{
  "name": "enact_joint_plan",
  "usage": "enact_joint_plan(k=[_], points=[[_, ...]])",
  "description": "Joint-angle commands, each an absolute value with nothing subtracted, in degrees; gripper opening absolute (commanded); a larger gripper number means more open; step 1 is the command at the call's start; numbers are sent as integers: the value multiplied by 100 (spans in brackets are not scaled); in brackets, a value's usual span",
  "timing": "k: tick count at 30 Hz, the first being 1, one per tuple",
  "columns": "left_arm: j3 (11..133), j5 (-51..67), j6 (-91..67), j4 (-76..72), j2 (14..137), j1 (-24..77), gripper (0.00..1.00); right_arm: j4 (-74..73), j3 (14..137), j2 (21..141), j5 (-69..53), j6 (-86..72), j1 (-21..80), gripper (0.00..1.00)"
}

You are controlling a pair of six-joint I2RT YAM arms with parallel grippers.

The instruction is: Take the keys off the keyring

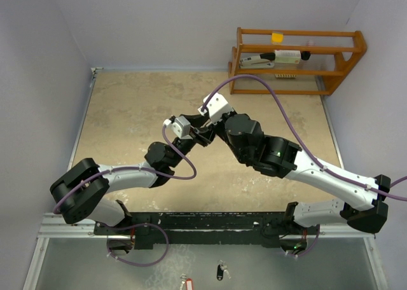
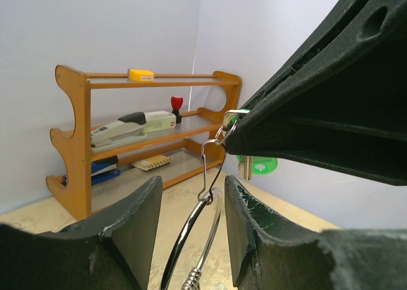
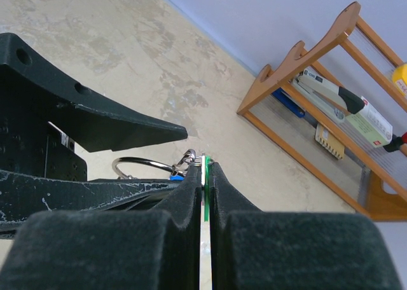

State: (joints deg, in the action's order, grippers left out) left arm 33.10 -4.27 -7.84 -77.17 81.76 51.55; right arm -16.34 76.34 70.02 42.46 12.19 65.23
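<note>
Mostly hidden: right fingers (image 3: 184, 201) pinched tight on green key (image 2: 259, 166); left fingers (image 2: 137, 220) straddle keyring (image 2: 208, 200), grip unclear.

I'm looking down on the desk (image 1: 133, 118), its mottled beige top running out to the walls. A wooden rack (image 1: 297, 61) is standing on it in the far right corner. On the grey strip (image 1: 76, 264) at the near edge, a black-tagged key (image 1: 220, 269) and a red-tagged key (image 1: 185, 282) are lying close together.
</note>
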Motion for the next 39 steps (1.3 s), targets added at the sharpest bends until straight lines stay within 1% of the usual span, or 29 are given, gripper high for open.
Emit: enact_joint_plan(k=[1, 5, 12, 14, 17, 20, 26, 31, 34, 39], points=[[3553, -329, -703, -8068, 8165, 5190, 41, -1300, 7620, 6838, 4315, 1154, 6550, 0], [3582, -316, -702, -8052, 8165, 5194, 40, -1298, 7611, 6838, 4322, 1155, 6549, 0], [3579, -249, -777, -7944, 8187, 5194, 29, -1266, 7603, 6820, 4341, 1170, 6559, 0], [3550, -229, -838, -7928, 8190, 5194, 30, -1251, 7594, 6805, 4349, 1182, 6565, 0], [3493, -214, -920, -7968, 8191, 5194, 34, -1223, 7594, 6794, 4349, 1195, 6559, 0], [3481, -204, -964, -7973, 8192, 5194, 36, -1212, 7594, 6792, 4351, 1210, 6565, 0], [3489, -187, -967, -7963, 8201, 5197, 37, -1221, 7593, 6781, 4359, 1195, 6565, 0], [3507, -167, -962, -7953, 8205, 5194, 35, -1206, 7586, 6763, 4359, 1195, 6570, 0], [3529, -160, -958, -7987, 8211, 5195, 32, -1201, 7568, 6759, 4334, 1170, 6571, 0], [3585, -158, -899, -7989, 8196, 5199, 18, -1219, 7559, 6759, 4338, 1147, 6568, 0]])
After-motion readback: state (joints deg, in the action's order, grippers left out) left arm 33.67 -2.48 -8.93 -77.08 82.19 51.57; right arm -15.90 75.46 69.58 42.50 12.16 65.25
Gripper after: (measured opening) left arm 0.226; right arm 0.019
